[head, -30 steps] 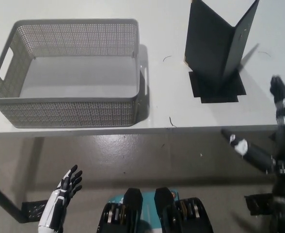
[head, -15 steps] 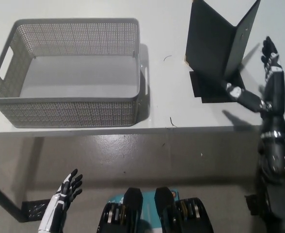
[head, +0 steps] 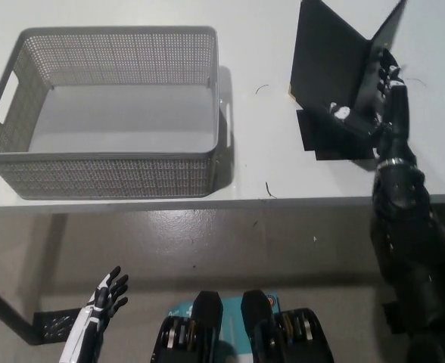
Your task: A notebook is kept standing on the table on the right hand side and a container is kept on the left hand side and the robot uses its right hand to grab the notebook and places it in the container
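Looking down from the head view, the black right hand [head: 375, 94] is sitting right at the standing notebook [head: 336, 72] on the right side of the worktop [head: 253, 151], fingers spread around its near cover, though I can't tell if they're actually clamping it. So nothing's really done: the notebook isn't lifted, the grey container [head: 109, 113] on the left is sitting empty, and the white left hand [head: 101, 306] is hanging open low at the left.

The black right hand [head: 374, 94] is at the standing notebook with fingers apart, seemingly holding nothing; the white left hand [head: 101, 299] hangs low, open.
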{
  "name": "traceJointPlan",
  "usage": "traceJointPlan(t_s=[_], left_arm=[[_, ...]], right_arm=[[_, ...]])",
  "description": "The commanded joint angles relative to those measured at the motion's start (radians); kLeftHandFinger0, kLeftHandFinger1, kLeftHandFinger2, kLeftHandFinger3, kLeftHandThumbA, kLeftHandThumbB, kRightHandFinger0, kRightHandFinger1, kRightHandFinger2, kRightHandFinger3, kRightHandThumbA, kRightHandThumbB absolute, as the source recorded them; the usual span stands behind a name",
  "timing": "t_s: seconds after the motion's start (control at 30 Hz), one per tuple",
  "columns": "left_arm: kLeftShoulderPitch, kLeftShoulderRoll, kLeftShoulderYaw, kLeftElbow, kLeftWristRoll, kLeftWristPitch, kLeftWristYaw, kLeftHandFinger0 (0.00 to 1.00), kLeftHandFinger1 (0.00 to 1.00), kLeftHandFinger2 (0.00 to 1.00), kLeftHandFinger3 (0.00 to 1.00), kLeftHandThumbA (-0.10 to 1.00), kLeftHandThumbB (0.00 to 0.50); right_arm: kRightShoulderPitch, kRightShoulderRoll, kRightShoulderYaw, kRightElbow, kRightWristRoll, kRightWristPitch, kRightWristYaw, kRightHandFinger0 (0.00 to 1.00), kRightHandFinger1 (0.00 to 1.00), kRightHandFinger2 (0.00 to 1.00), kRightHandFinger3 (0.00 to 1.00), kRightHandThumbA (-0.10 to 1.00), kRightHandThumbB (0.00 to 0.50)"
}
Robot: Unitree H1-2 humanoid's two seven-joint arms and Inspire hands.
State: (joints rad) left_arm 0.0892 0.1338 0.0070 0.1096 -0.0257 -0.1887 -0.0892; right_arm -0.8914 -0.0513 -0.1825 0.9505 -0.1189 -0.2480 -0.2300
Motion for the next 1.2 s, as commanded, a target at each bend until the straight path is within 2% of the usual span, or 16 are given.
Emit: traceJointPlan(t_s=[0.0,0.27,0.3,0.33,0.37,0.4,0.47,0.5,0.53,0.57,0.63,0.7,0.83,0.9,1.03,1.17], left_arm=[[0.008,0.007,0.002,-0.006,-0.011,-0.054,-0.013,1.0,1.0,1.0,1.0,1.0,0.144],[0.011,-0.001,-0.012,0.007,0.004,-0.077,-0.01,1.0,1.0,1.0,1.0,1.0,0.176],[0.01,-0.003,-0.012,0.008,0.002,-0.078,-0.011,1.0,1.0,1.0,1.0,1.0,0.175],[0.009,-0.003,-0.012,0.009,0.001,-0.079,-0.011,1.0,1.0,1.0,1.0,1.0,0.175],[0.009,-0.001,-0.011,0.005,-0.006,-0.076,-0.015,1.0,1.0,1.0,1.0,1.0,0.166],[0.007,0.002,-0.011,0.004,-0.004,-0.075,-0.016,1.0,1.0,1.0,1.0,1.0,0.166],[0.01,0.002,-0.009,0.003,0.002,-0.082,-0.01,1.0,1.0,1.0,1.0,1.0,0.184],[0.012,0.003,-0.008,0.004,0.004,-0.086,-0.009,1.0,1.0,1.0,1.0,1.0,0.182],[0.013,0.004,-0.008,0.003,0.004,-0.086,-0.009,1.0,1.0,1.0,1.0,1.0,0.194],[0.018,0.007,-0.008,0.003,0.005,-0.085,-0.01,1.0,1.0,1.0,1.0,1.0,0.206],[0.022,0.008,-0.008,0.005,-0.001,-0.086,-0.014,1.0,1.0,1.0,1.0,1.0,0.194],[0.023,0.006,-0.008,0.013,-0.005,-0.092,-0.015,1.0,1.0,1.0,1.0,1.0,0.195],[0.027,0.004,-0.006,0.017,0.003,-0.101,-0.007,1.0,1.0,1.0,1.0,1.0,0.203],[0.028,0.004,-0.006,0.019,-0.001,-0.1,-0.009,1.0,1.0,1.0,1.0,1.0,0.21],[0.033,0.004,-0.007,0.025,-0.002,-0.107,-0.012,1.0,1.0,1.0,1.0,1.0,0.213],[0.034,0.004,-0.007,0.016,-0.002,-0.092,-0.011,1.0,1.0,1.0,1.0,1.0,0.235]], right_arm=[[-0.157,0.019,-0.007,0.11,0.059,-0.048,-0.02,1.0,1.0,1.0,1.0,1.0,0.5],[-0.382,0.066,-0.133,0.349,0.228,-0.073,0.034,1.0,1.0,1.0,1.0,0.91,0.5],[-0.399,0.068,-0.157,0.364,0.244,-0.07,0.009,1.0,0.79,1.0,1.0,0.76,0.454],[-0.409,0.068,-0.169,0.374,0.25,-0.071,-0.002,1.0,0.79,1.0,1.0,0.76,0.454],[-0.436,0.072,-0.211,0.389,0.281,-0.073,-0.049,0.08,0.05,0.22,0.31,0.22,0.31],[-0.443,0.071,-0.227,0.394,0.29,-0.073,-0.057,0.02,0.01,0.18,0.24,0.11,0.281],[-0.435,0.071,-0.253,0.386,0.3,-0.07,-0.085,0.0,0.11,0.54,0.57,-0.1,0.118],[-0.428,0.07,-0.26,0.382,0.305,-0.07,-0.078,0.0,0.15,0.61,0.64,-0.1,0.099],[-0.421,0.069,-0.266,0.375,0.31,-0.057,-0.078,0.0,0.12,0.59,0.92,-0.1,0.085],[-0.413,0.072,-0.266,0.373,0.31,-0.058,-0.08,0.0,0.07,0.55,0.74,-0.1,0.093],[-0.398,0.074,-0.263,0.365,0.309,-0.057,-0.082,0.0,0.0,0.4,0.72,-0.1,0.1],[-0.383,0.072,-0.264,0.358,0.319,-0.062,-0.079,0.0,0.0,0.34,0.28,-0.1,0.07],[-0.363,0.064,-0.266,0.345,0.338,-0.088,-0.054,0.0,0.1,0.64,0.56,-0.1,0.075],[-0.359,0.061,-0.274,0.328,0.353,-0.079,-0.059,0.0,0.1,0.64,0.68,-0.1,0.08],[-0.363,0.067,-0.295,0.301,0.385,-0.07,-0.091,0.0,0.04,0.61,0.41,-0.1,0.087],[-0.339,0.089,-0.312,0.131,0.43,-0.09,-0.048,0.0,0.16,0.71,0.67,-0.1,0.065]])
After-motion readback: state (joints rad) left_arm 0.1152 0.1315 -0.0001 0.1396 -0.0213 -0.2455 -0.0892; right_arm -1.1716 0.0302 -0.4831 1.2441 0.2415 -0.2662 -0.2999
